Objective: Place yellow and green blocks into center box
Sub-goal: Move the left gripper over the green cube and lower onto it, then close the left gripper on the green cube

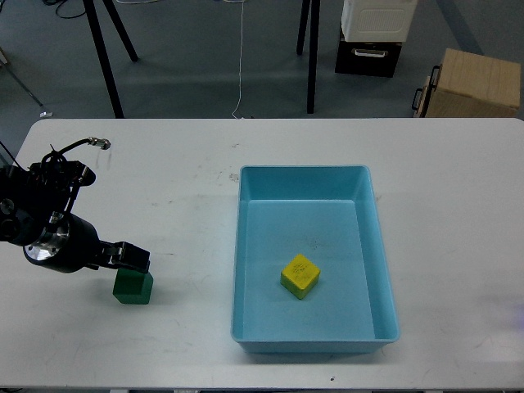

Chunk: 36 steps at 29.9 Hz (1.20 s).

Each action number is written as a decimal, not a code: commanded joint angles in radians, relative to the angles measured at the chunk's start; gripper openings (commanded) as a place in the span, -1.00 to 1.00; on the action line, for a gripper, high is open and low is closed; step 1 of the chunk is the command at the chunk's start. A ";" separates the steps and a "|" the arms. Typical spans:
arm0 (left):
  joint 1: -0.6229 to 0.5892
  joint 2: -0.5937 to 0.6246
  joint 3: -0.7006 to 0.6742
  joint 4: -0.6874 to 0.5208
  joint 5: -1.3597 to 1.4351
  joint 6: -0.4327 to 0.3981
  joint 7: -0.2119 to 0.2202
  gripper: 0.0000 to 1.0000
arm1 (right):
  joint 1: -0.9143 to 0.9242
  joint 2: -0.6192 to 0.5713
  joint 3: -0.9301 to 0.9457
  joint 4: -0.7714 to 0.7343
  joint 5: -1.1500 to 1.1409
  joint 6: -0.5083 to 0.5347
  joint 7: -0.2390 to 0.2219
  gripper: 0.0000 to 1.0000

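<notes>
A green block (133,288) sits on the white table at the left. My left gripper (131,259) hangs right above its far edge, partly covering its top; the fingers look dark and end-on, so I cannot tell whether they are open. A yellow block (300,275) lies inside the light blue box (246,246) at the table's center. My right gripper is out of view.
The white table (442,205) spans the view. Beyond its far edge stand black tripod legs (102,57), a black and white case (372,33) and a cardboard box (475,82) on the floor.
</notes>
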 commanded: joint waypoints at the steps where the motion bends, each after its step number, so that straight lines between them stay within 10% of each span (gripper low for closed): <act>1: 0.019 -0.003 -0.004 0.005 -0.002 0.004 0.000 0.99 | 0.000 0.000 0.000 -0.003 0.000 0.000 -0.001 1.00; 28: 0.156 -0.027 -0.078 0.086 -0.002 0.014 0.009 0.96 | 0.000 0.000 0.003 -0.005 0.000 0.000 -0.001 1.00; 36: 0.173 -0.056 -0.078 0.106 0.004 0.038 0.023 0.51 | -0.005 -0.002 0.005 -0.005 0.000 0.000 0.000 1.00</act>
